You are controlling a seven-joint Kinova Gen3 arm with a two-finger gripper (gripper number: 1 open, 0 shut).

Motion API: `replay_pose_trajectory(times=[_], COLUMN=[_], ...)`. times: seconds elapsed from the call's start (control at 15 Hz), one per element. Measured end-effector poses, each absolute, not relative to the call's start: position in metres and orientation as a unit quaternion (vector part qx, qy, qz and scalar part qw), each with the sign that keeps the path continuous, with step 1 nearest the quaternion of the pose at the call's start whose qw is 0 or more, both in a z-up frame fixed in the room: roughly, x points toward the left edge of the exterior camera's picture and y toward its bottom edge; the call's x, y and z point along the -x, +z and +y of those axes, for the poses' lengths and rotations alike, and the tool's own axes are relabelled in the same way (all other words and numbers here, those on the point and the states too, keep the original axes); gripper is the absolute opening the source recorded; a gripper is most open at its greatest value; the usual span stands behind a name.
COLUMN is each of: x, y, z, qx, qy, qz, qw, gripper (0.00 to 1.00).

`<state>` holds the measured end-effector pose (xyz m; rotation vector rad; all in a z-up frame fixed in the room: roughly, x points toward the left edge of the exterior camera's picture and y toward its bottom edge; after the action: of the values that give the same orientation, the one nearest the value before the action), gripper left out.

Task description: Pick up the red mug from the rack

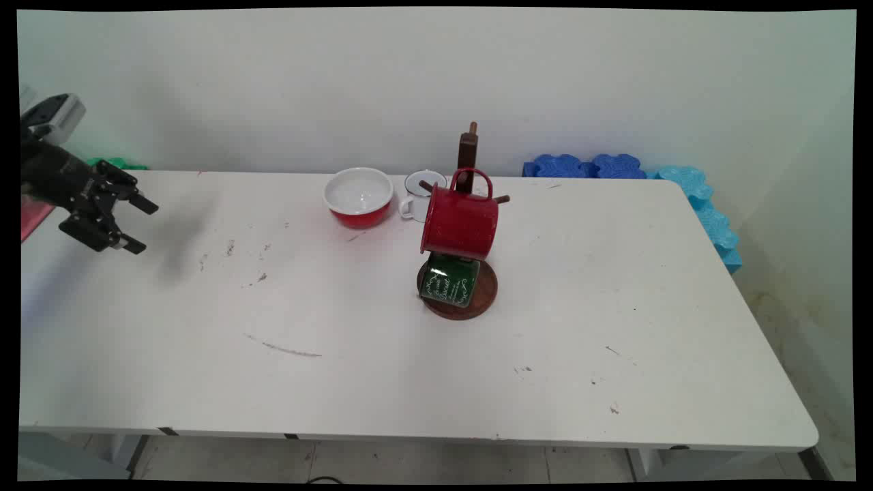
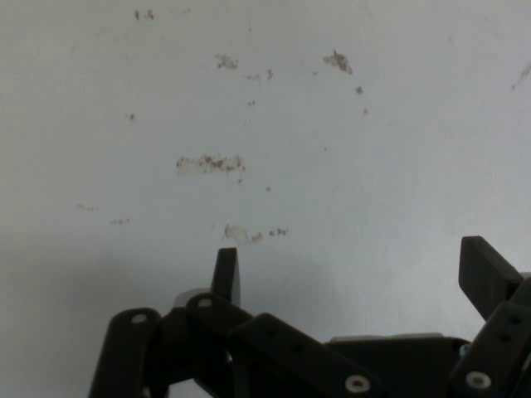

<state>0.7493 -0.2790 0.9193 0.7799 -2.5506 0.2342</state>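
Above the scuffed white table [image 1: 382,354], empty black gripper [image 1: 140,225], jaws apart, far from round red enamel mug [image 1: 460,221].

Glossy enamel mug [image 1: 459,228] (wooden stand [image 1: 468,153])

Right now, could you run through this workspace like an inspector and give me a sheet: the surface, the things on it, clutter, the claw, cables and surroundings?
Surface: white table, scuffed and speckled with dark marks; the hand view shows only this marked surface.
Things: red mug hanging on a wooden stand; green mug hung lower, over the stand's round base; red bowl and small white mug behind, near the wall.
Clutter: nothing seen.
Claw: claw open, empty, above the table's left end, far from the mugs.
Cables: a short piece of dark cable on the floor in front of the table.
Surroundings: pale wall; blue foam pieces along the table's far right corner; something green behind the left end.
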Motion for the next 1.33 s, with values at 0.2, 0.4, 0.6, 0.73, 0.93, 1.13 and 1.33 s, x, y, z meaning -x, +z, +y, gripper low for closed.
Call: replay_pose_trajectory(times=[0.2, 0.4, 0.6, 0.73, 0.93, 1.13, 1.33], x=[-0.739, -0.726, -0.711, -0.7, -0.684, -0.67, -0.649], y=[0.924, 0.93, 0.936, 0.94, 0.945, 0.949, 0.953], z=[-0.283, -0.287, -0.292, -0.296, -0.301, -0.305, -0.311], qx=[-0.286, -0.29, -0.295, -0.299, -0.309, -0.318, -0.334], qy=[0.084, 0.082, 0.079, 0.075, 0.068, 0.06, 0.048], qz=[-0.924, -0.92, -0.913, -0.908, -0.898, -0.887, -0.869], qw=[0.239, 0.252, 0.271, 0.284, 0.307, 0.329, 0.361], gripper=[1.0, 1.0, 1.0, 1.0, 1.0, 1.0, 1.0])
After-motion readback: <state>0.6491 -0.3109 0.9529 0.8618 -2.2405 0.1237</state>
